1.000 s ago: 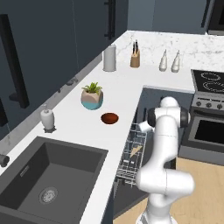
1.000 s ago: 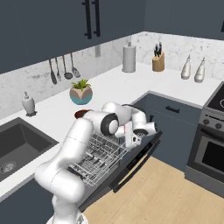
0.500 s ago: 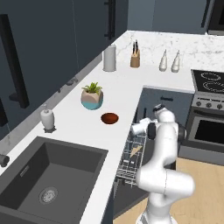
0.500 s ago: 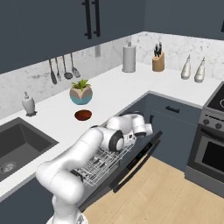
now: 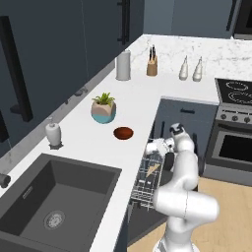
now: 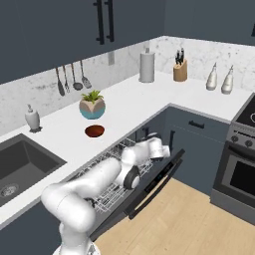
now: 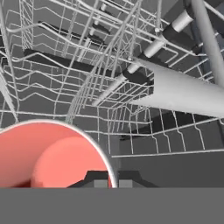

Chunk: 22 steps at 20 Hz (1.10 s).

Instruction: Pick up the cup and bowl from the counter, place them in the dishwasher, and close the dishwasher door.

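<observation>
The white cup (image 7: 48,157), pink-red inside, fills the lower left of the hand view. Its rim runs between my two dark fingertips (image 7: 98,178). My gripper (image 7: 113,179) is shut on the cup's wall and holds it just above the white wire rack (image 7: 131,109) of the dishwasher. From the base, the gripper (image 5: 156,146) is low over the pulled-out rack (image 5: 146,179), above the dropped dishwasher door (image 6: 157,182). The dark reddish-brown bowl (image 5: 123,133) sits on the white counter (image 5: 93,142), left of the gripper and apart from it.
A teal-and-beige plant pot (image 5: 104,110) stands behind the bowl. A white pump bottle (image 5: 53,134) is near the dark sink (image 5: 54,197). The steel oven (image 5: 234,147) lies to the right of the dishwasher. A grey cone-shaped part (image 7: 188,94) juts over the rack.
The arm has folded downward, carrying the cup from above counter height into the dishwasher rack. The bowl has stayed put.
</observation>
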### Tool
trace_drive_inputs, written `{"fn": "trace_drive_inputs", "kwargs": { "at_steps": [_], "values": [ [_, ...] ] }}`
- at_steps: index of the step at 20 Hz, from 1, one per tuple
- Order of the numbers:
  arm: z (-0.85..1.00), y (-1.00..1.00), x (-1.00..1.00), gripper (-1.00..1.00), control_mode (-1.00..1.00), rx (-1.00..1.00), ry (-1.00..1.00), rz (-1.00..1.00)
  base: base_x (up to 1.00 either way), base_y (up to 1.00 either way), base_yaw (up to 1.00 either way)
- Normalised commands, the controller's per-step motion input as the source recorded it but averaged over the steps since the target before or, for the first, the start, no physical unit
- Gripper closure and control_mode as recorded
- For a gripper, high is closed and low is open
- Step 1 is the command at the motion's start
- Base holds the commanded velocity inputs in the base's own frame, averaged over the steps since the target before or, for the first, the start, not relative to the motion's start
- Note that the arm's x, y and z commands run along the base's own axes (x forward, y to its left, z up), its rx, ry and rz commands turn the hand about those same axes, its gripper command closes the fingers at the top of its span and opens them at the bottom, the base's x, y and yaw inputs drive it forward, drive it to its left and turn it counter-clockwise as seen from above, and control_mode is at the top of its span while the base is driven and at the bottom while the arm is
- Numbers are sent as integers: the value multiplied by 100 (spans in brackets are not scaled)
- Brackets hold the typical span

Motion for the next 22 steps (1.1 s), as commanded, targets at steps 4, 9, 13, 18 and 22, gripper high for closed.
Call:
{"fn": "trace_drive_inputs", "kwargs": {
  "at_steps": [4, 9, 13, 18, 22],
  "values": [
    [-2, 18, 0, -100, -100, -3, 6, -23, 0, 0, 0],
    [-4, 0, 0, -100, -100, -10, 5, -24, 0, 0, 0],
    [-1, -4, 0, -100, -100, -19, 9, -26, 0, 0, 0],
    [0, -5, 0, -100, -100, -24, 20, -28, 0, 0, 0],
    [0, -7, 0, -100, -100, -22, 34, -26, 0, 0, 0]
  ]
}}
